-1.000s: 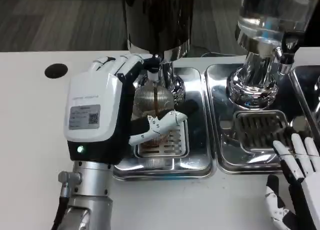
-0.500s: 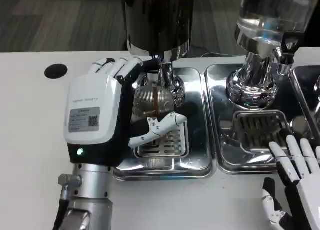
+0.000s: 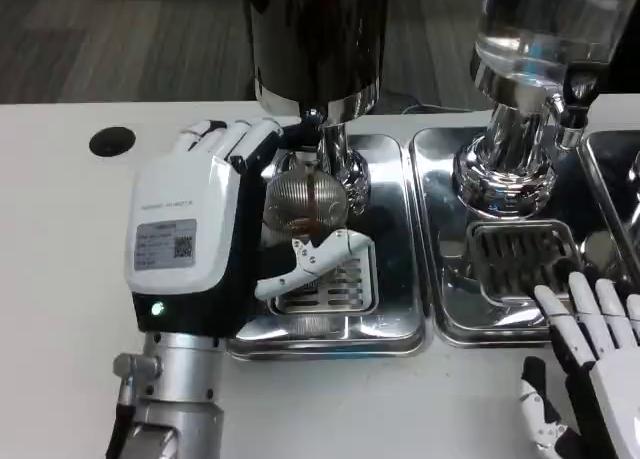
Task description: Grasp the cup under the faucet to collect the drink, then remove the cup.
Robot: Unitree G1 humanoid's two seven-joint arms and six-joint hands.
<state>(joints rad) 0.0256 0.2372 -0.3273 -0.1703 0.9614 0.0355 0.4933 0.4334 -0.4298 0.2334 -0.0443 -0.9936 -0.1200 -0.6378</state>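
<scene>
A ribbed, clear glass cup (image 3: 303, 201) stands under the faucet (image 3: 318, 129) of the dark dispenser (image 3: 315, 39), over the slotted grate (image 3: 325, 284) of the left drip tray (image 3: 395, 279). My left hand (image 3: 200, 234) wraps the cup from the left, fingers behind it and thumb in front. My right hand (image 3: 590, 354) rests at the lower right by the right tray's front edge, fingers spread and holding nothing.
A second, clear dispenser (image 3: 535, 69) stands on the right drip tray (image 3: 445, 279) with its own grate (image 3: 520, 254). A black round hole (image 3: 111, 141) marks the white table at the left. Bare table lies along the front.
My left hand with the cup has barely moved. My right hand has barely moved either.
</scene>
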